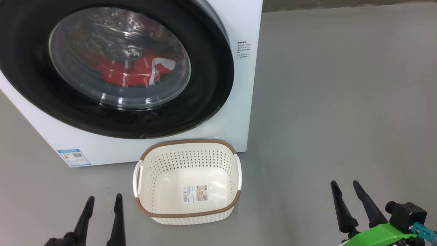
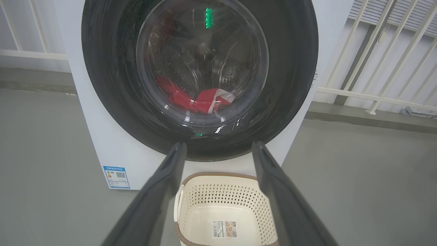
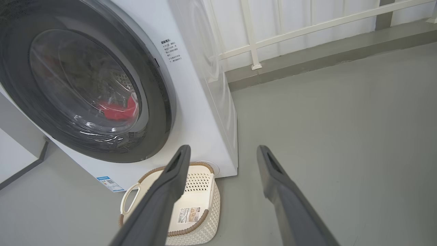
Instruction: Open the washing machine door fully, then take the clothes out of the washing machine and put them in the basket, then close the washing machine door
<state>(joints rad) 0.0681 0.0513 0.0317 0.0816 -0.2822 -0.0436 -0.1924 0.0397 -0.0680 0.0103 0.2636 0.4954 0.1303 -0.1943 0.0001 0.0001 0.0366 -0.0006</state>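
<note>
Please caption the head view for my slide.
Door shut, red clothes inside washer, empty basket in front, left gripper and right gripper open.

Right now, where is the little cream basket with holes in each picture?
Head view: small cream-white perforated plastic basket, bottom centre.
Left wrist view: basket, bottom centre, between dark fingers.
Right wrist view: basket, bottom left, behind one finger.
Shared landmark: small blue label sticker to its left.

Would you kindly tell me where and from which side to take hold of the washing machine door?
Probably the right edge of the round glossy black-rimmed glass door, hooked from the right by the open right end effector: it sits shut and smooth-rimmed, and a small dark notch breaks its edge there.
</note>
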